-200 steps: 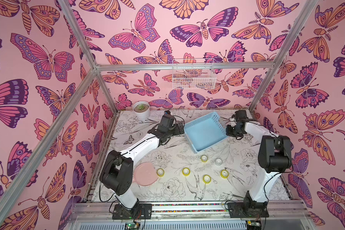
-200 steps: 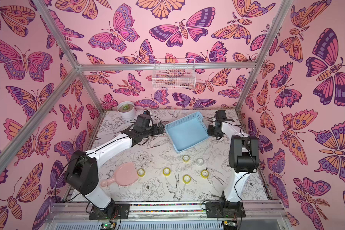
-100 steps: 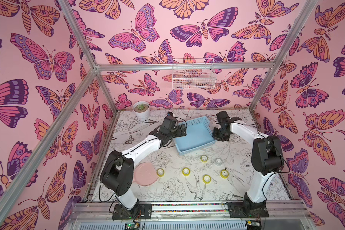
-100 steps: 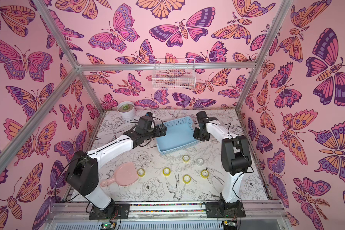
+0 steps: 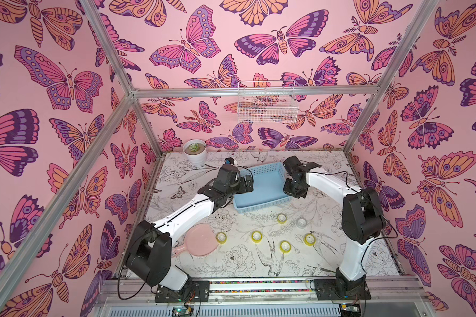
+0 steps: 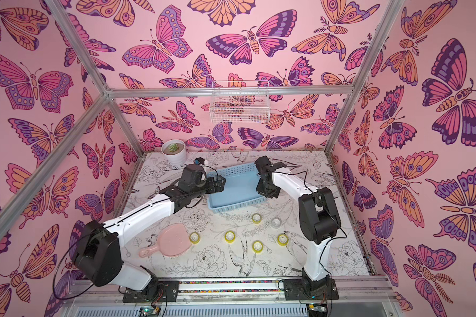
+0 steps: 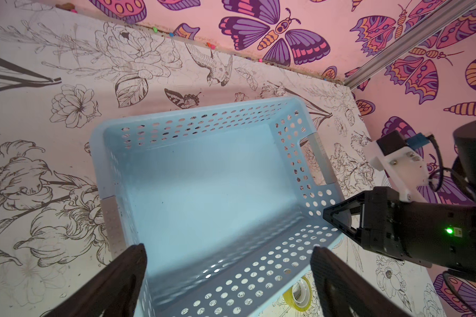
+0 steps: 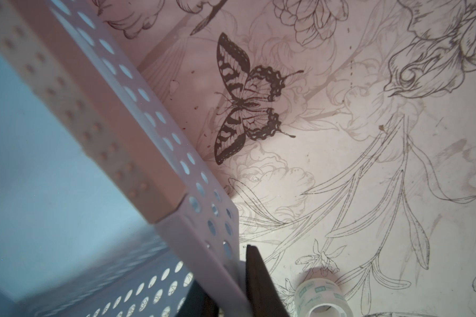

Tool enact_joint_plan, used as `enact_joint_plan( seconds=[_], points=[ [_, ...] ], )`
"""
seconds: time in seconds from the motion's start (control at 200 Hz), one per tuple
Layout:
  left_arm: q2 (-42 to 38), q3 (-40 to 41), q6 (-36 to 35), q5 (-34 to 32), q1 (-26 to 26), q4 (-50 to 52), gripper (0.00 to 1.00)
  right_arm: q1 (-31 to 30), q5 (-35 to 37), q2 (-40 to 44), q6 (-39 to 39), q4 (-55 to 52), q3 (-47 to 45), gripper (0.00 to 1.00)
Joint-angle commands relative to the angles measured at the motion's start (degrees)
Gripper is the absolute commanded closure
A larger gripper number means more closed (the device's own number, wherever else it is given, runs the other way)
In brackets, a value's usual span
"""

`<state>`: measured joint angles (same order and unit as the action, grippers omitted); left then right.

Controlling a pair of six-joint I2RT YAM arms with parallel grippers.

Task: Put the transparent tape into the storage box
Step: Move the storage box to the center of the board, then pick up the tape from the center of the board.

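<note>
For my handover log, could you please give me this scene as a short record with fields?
Storage box: light blue, empty, toward the table's back
Tape rolls: five yellow, one colourless roll, all on the table outside the box
Right gripper: shut on the box's wall
Left gripper: open, by the box's opposite end, holding nothing
Other items: pink hand mirror, potted succulent, white wire basket on the back wall
</note>
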<state>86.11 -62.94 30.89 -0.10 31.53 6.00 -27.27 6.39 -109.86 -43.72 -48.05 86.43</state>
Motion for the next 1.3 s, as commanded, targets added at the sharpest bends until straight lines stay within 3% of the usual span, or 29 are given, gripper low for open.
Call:
enact_joint_plan(
  seconds=[0.0,0.225,0.431,0.541,0.761,0.986,1.207,1.297],
  points=[
    [-2.6,1.1,-2.2,-2.6,0.0,-0.3,0.00,-1.0,2.3,1.2,-1.4,-0.8,1.2,0.90],
    [-3.9,1.7,-1.0,-9.3,-0.2,0.1,0.00,-1.0,5.7,4.6,1.8,0.5,0.2,0.69],
    [-6.0,3.3,1.8,-11.4,-0.8,-0.1,0.00,-1.3,8.3,8.7,6.9,1.8,0.5,0.20],
    [-7.4,4.8,0.9,-9.6,-1.7,-0.9,0.00,-1.6,8.7,11.5,10.4,2.4,0.6,0.09],
    [-10.0,6.1,-1.0,-8.0,-2.0,-1.1,0.00,-3.8,8.1,18.5,14.9,-0.8,-2.1,0.09],
    [-10.0,6.2,-1.1,-4.5,-1.9,1.7,0.00,-3.8,4.7,27.6,13.7,-2.1,-15.1,0.25],
    [-9.3,6.3,-1.2,-3.2,-1.3,1.7,0.00,-3.8,3.4,27.7,12.2,-1.4,-23.4,0.31],
    [-8.9,6.4,-1.2,-2.6,-1.2,1.7,0.00,-3.6,4.2,27.0,10.4,0.0,-26.6,0.38]
  ],
)
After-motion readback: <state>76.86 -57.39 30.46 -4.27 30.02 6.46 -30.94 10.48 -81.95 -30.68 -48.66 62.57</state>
